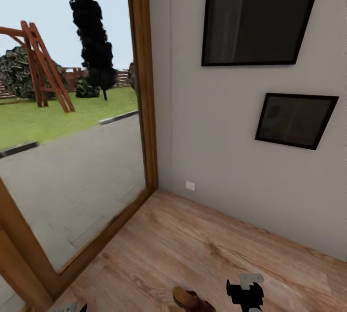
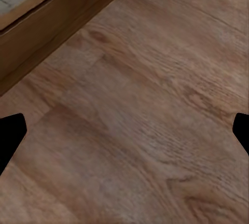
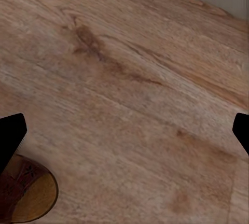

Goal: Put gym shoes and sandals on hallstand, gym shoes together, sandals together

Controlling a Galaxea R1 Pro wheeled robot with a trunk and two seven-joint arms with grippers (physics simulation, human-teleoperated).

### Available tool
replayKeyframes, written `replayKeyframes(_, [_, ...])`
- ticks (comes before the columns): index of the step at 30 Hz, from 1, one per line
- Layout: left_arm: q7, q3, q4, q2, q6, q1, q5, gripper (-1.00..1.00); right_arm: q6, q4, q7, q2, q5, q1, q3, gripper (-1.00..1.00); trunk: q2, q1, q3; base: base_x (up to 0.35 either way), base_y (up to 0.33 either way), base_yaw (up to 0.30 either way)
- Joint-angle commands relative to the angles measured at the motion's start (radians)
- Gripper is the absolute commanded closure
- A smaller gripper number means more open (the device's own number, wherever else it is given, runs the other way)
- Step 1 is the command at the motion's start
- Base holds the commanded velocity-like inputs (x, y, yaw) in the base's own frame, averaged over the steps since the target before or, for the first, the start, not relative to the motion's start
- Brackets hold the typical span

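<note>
The right gripper [image 3: 124,133] is spread wide: in the right wrist view its 2 dark fingertips [image 3: 11,137] sit at opposite borders of the frame with bare wood between them, and nothing is held or touched. The left gripper [image 2: 124,136] is likewise spread wide in the left wrist view, its fingertips [image 2: 10,136] apart over bare planks, grasping nothing. In the head view the right gripper [image 1: 246,293] appears as a black body with a pale grey bracket, hanging above the floor near the lower border of the picture. The corridor floor [image 1: 202,249] is light brown wood plank with visible grain. It meets a pale grey wall [image 1: 212,134] carrying 2 dark framed pictures, a large one [image 1: 258,13] above a smaller one [image 1: 295,120], and a small white outlet plate [image 1: 190,186] low near the corner. A tall glazed opening with a wood frame [image 1: 144,85] adjoins the wall at the corner; outside are paving, grass, a dark tree and a wooden swing frame. 1 sandal [image 1: 192,300] lies on the corridor floor, brown with a tan footbed and dark strap, just beside the right gripper on its left side. In the right wrist view the sandal [image 3: 28,195] lies near one fingertip, apart from it.
</note>
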Motion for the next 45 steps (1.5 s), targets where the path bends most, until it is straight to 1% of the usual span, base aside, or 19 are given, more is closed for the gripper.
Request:
replayKeyframes(1, [-0.004, 0.009, 0.001, 0.0, -0.004, -0.001, -0.01, -1.0, -0.003, 0.001, -0.005, 0.0, 0.011, -0.001, -0.008, -1.0, 0.0, 0.0, -0.001, 0.215, 0.227, -0.25])
replayKeyframes(9, [-0.004, 0.008, 0.001, 0.0, -0.004, -0.001, -0.01, -1.0, -0.003, 0.001, -0.005, 0.0, 0.011, -0.001, -0.008, -1.0, 0.0, 0.0, -0.001, 0.129, 0.172, -0.25])
replayKeyframes(22, [-0.004, 0.008, 0.002, 0.0, -0.004, -0.001, -0.01, -1.0, -0.003, 0.001, -0.005, 0.0, 0.011, -0.001, -0.008, -1.0, 0.0, 0.0, -0.001, 0.007, 0.029, -0.25])
replayKeyframes(30, [-0.004, 0.009, 0.002, 0.0, -0.004, -0.001, -0.01, -1.0, -0.003, 0.001, -0.005, 0.0, 0.011, -0.001, -0.008, -1.0, 0.0, 0.0, -0.001, 0.0, 0.173, -0.249])
replayKeyframes(35, [-0.004, 0.009, 0.002, 0.0, -0.004, -0.001, -0.01, -1.0, -0.003, 0.001, -0.005, 0.0, 0.011, -0.001, -0.008, -1.0, 0.0, 0.0, -0.001, 0.0, 0.12, -0.197])
replayKeyframes(45, [-0.004, 0.01, 0.001, 0.0, -0.004, -0.001, -0.01, -1.0, -0.003, 0.001, -0.005, 0.0, 0.011, -0.001, -0.008, -1.0, 0.0, 0.0, -0.001, 0.0, 0.022, -0.155])
